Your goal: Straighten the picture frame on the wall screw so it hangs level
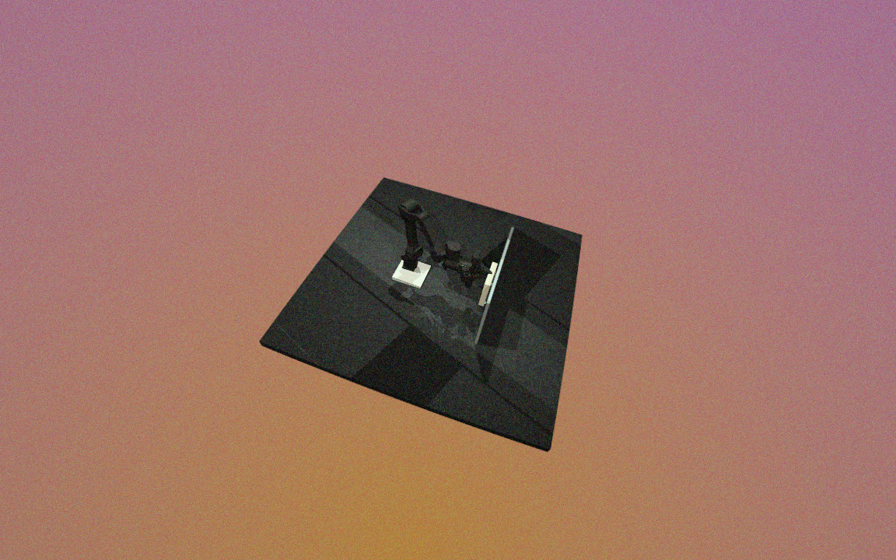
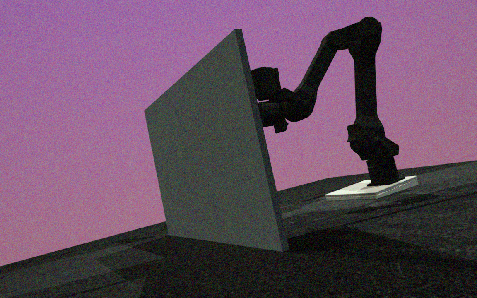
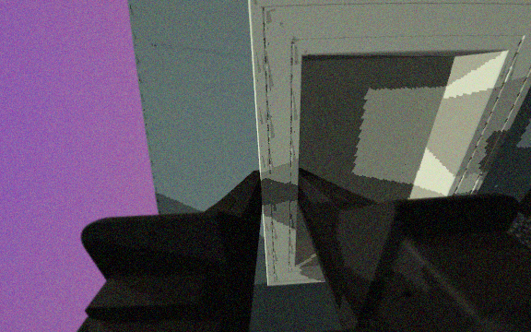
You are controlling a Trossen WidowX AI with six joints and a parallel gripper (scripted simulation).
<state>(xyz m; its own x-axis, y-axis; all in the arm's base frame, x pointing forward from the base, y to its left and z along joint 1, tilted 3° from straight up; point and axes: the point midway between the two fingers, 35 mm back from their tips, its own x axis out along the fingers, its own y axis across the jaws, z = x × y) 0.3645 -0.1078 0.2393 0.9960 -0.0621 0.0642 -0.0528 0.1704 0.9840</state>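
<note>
Dark floor slab (image 1: 340, 327), white base plate (image 2: 358, 191)
</note>
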